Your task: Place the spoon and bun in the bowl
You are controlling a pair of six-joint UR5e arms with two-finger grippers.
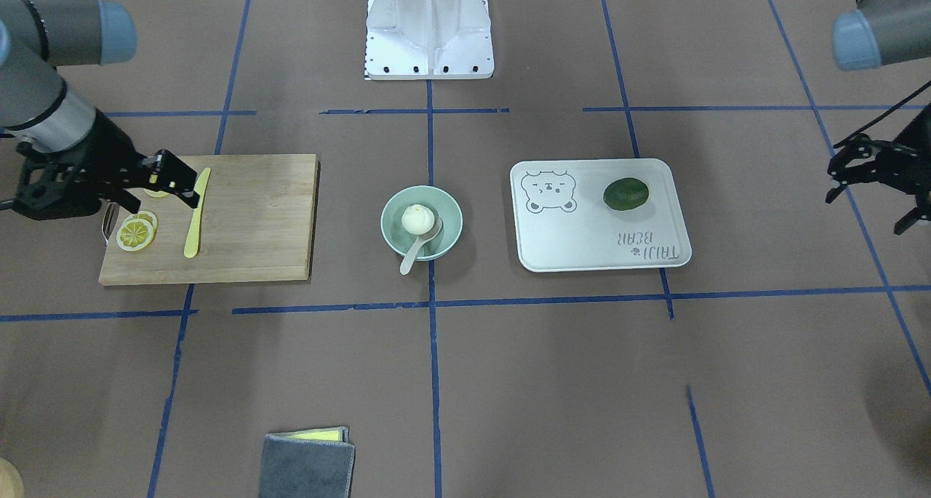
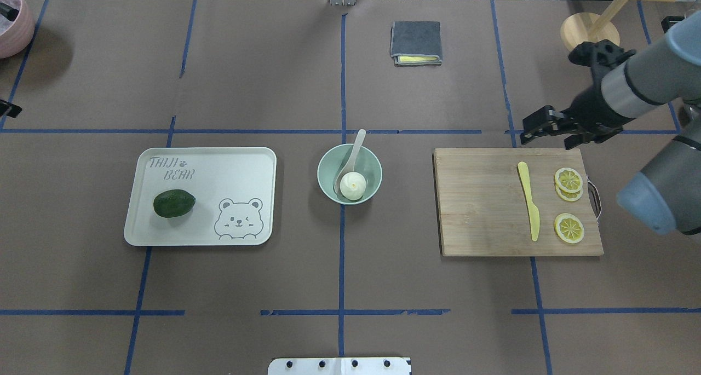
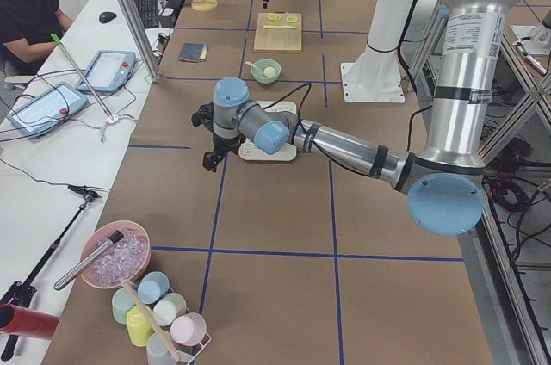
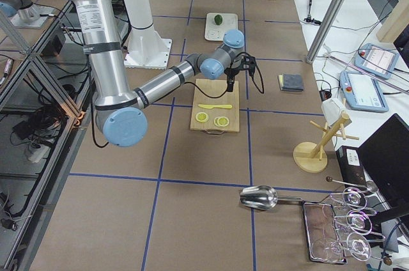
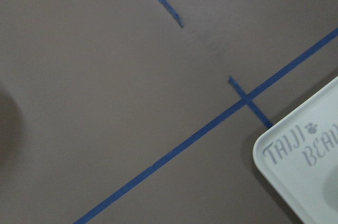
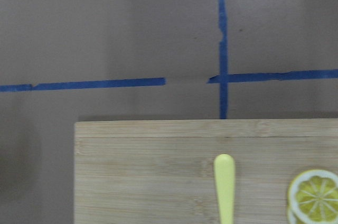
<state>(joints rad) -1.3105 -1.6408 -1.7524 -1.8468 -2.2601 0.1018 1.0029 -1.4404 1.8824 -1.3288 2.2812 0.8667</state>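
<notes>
The pale mint-green bowl (image 1: 449, 230) (image 2: 328, 169) stands at the table's middle. The cream-white bun (image 1: 414, 218) (image 2: 352, 185) sits inside it. The pale beige spoon (image 1: 416, 251) (image 2: 353, 150) lies in the bowl beside the bun, with its handle sticking out over the rim. My right gripper (image 1: 171, 179) (image 2: 547, 130) hovers over the far edge of the cutting board; it looks open and empty. My left gripper (image 1: 873, 182) (image 3: 211, 137) hangs above bare table beyond the tray, with its fingers spread and empty. Neither wrist view shows any fingers.
A wooden cutting board (image 2: 482, 211) holds a yellow plastic knife (image 2: 529, 200) and lemon slices (image 2: 568, 227). A bear-printed tray (image 2: 230, 172) holds a dark green fruit (image 2: 174, 203). A folded grey cloth (image 2: 416, 42) lies at the far side, and a pink bowl (image 2: 8, 27) stands at the far left corner.
</notes>
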